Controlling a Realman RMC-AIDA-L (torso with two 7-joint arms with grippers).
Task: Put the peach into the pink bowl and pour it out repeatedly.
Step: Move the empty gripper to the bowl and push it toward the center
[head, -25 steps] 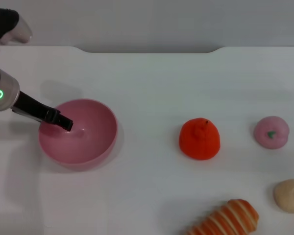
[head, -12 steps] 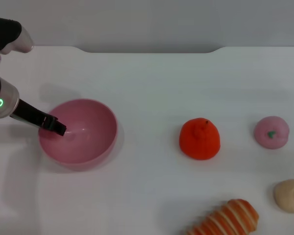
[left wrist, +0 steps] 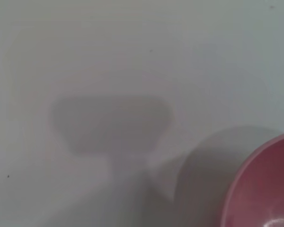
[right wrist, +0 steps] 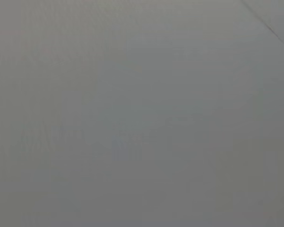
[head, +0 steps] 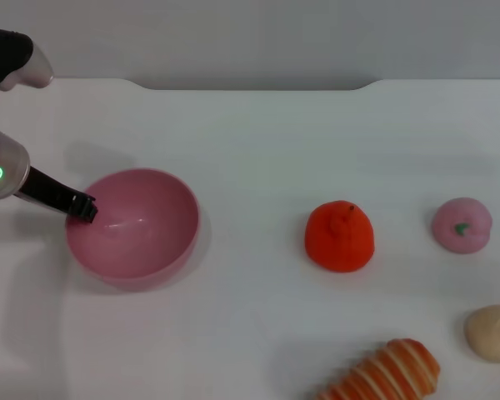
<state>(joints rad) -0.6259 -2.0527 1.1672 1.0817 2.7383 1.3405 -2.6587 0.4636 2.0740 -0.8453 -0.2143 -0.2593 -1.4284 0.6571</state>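
The pink bowl [head: 154, 233] stands upright on the left side of the white table, and nothing lies inside it. Its rim also shows in the left wrist view as a pink bowl edge [left wrist: 262, 189]. My left gripper [head: 85, 207] is a dark bar reaching in from the left, its tip right at the bowl's left rim. The peach [head: 462, 225], pale pink with a small green mark, rests far off at the table's right side. My right gripper is out of view; its wrist camera shows only a plain grey surface.
A bright orange-red fruit [head: 340, 236] sits mid-table, right of the bowl. A beige round lump [head: 492, 332] and a striped orange-and-cream loaf [head: 387, 373] lie near the front right. The table's far edge [head: 258, 83] runs across the top.
My left gripper has drawn back leftward, from over the bowl's inside to its left rim. The bowl and the fruits have stayed put.
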